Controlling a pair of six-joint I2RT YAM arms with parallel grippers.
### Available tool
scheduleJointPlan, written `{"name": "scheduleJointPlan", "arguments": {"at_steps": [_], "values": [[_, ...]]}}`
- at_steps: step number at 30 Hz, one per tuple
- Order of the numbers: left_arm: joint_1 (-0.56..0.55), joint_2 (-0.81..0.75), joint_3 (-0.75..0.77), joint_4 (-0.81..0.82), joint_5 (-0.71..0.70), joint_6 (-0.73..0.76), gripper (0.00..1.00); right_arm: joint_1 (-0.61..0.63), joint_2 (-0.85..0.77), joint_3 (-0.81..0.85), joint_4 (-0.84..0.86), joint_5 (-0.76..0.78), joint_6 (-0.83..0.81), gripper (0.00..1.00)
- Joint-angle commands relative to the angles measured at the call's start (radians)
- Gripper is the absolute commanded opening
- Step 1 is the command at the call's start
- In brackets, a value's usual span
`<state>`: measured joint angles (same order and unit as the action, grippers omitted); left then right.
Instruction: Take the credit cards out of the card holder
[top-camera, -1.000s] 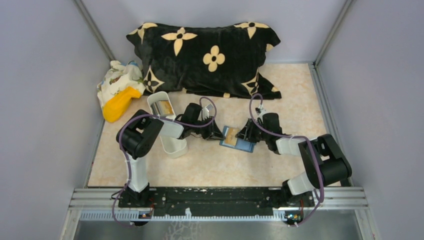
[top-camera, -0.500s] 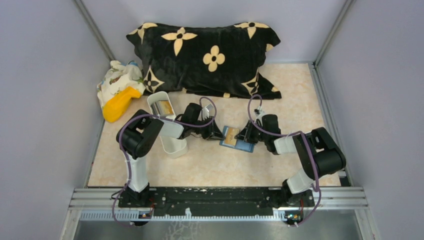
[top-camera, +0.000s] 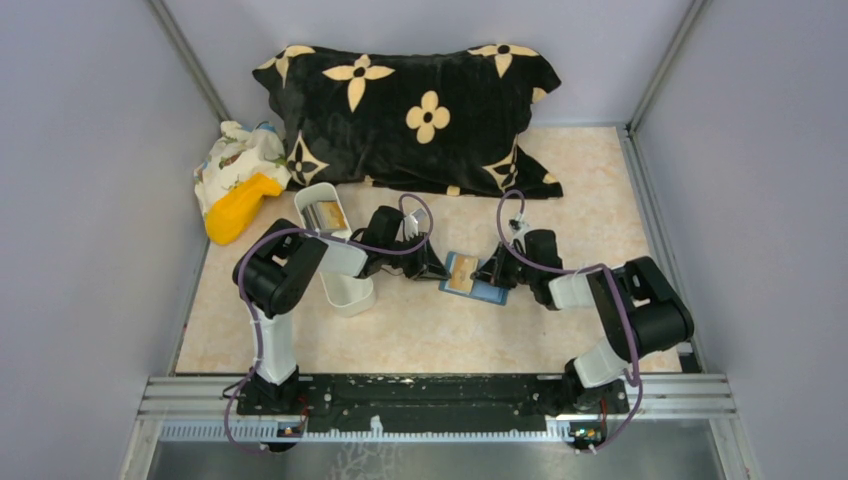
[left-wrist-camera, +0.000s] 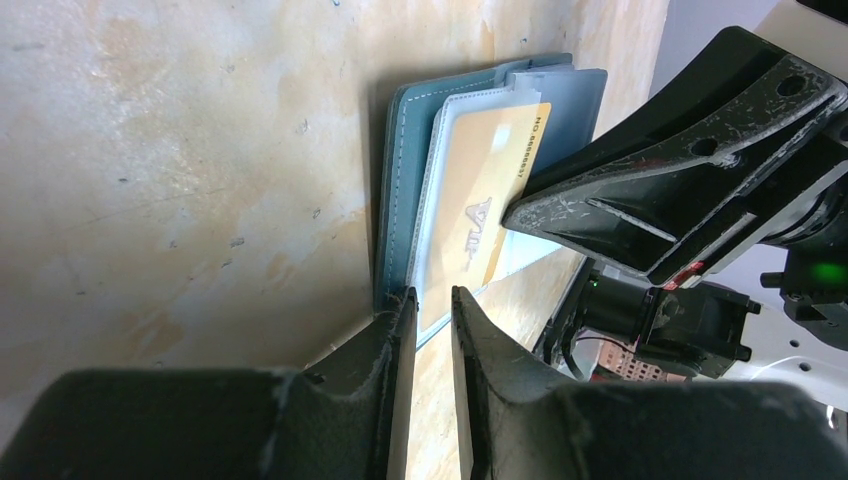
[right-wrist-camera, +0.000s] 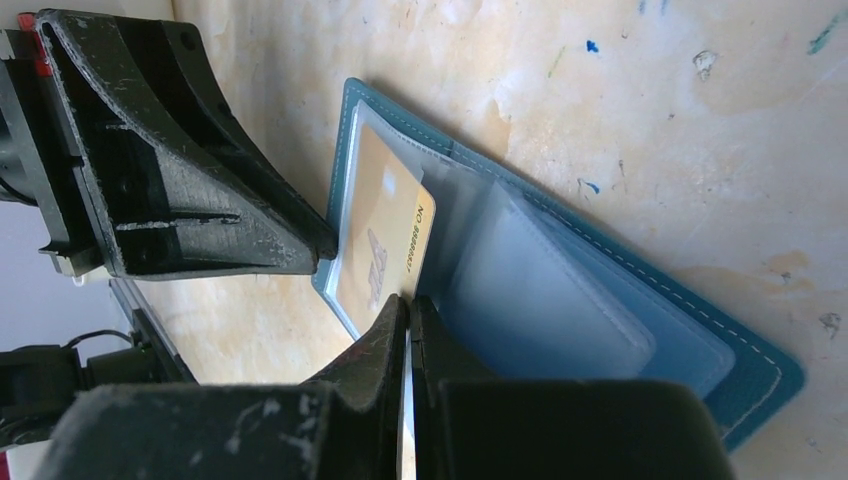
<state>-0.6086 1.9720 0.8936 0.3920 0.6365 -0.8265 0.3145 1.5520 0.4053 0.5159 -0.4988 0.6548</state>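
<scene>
The blue-teal card holder (top-camera: 488, 291) lies open on the table between my two grippers. It also shows in the left wrist view (left-wrist-camera: 400, 180) and the right wrist view (right-wrist-camera: 640, 300). A tan credit card (right-wrist-camera: 385, 240) sticks partly out of a clear sleeve and also shows from the left wrist (left-wrist-camera: 490, 190). My right gripper (right-wrist-camera: 408, 305) is shut on that card's edge. My left gripper (left-wrist-camera: 432, 300) is open only a narrow gap, with its tips at the holder's opposite edge and the sleeve corner just between them. No dark grey or silvery cards show in the holder.
A long white tray (top-camera: 350, 290) stands left of the holder under the left arm, with a card-like thing in its far end. A black flowered pillow (top-camera: 420, 110) lies at the back. A yellow object (top-camera: 240, 208) and a patterned cloth (top-camera: 232, 152) sit at the back left.
The right arm's elbow has shifted left and its wrist has crept slightly towards the holder. The left arm and the holder stay where they were.
</scene>
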Motion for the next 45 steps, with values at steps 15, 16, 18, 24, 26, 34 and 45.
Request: {"name": "scheduleJointPlan", "arguments": {"at_steps": [15, 16, 18, 24, 26, 34, 45], "values": [[0.001, 0.037, -0.026, -0.048, -0.076, 0.023, 0.26, -0.113, -0.24, -0.007, -0.231, 0.008, -0.083, 0.0], [0.001, 0.035, -0.027, -0.048, -0.082, 0.023, 0.26, -0.119, -0.263, -0.006, -0.247, 0.016, -0.087, 0.0], [0.001, 0.024, -0.034, -0.033, -0.084, 0.015, 0.25, -0.123, -0.32, 0.001, -0.282, 0.027, -0.097, 0.0], [0.001, -0.076, -0.123, 0.189, -0.077, -0.01, 0.28, -0.136, -0.416, 0.04, -0.318, -0.009, -0.118, 0.0], [0.002, -0.123, -0.185, 0.38, -0.059, -0.038, 0.33, -0.137, -0.433, 0.052, -0.302, -0.04, -0.11, 0.0], [0.002, -0.194, -0.302, 0.775, 0.021, -0.111, 0.45, -0.137, -0.433, 0.062, -0.169, -0.267, -0.072, 0.0], [0.003, -0.015, -0.288, 1.192, 0.106, -0.332, 0.45, -0.137, -0.434, 0.027, -0.079, -0.378, -0.016, 0.0]]}}
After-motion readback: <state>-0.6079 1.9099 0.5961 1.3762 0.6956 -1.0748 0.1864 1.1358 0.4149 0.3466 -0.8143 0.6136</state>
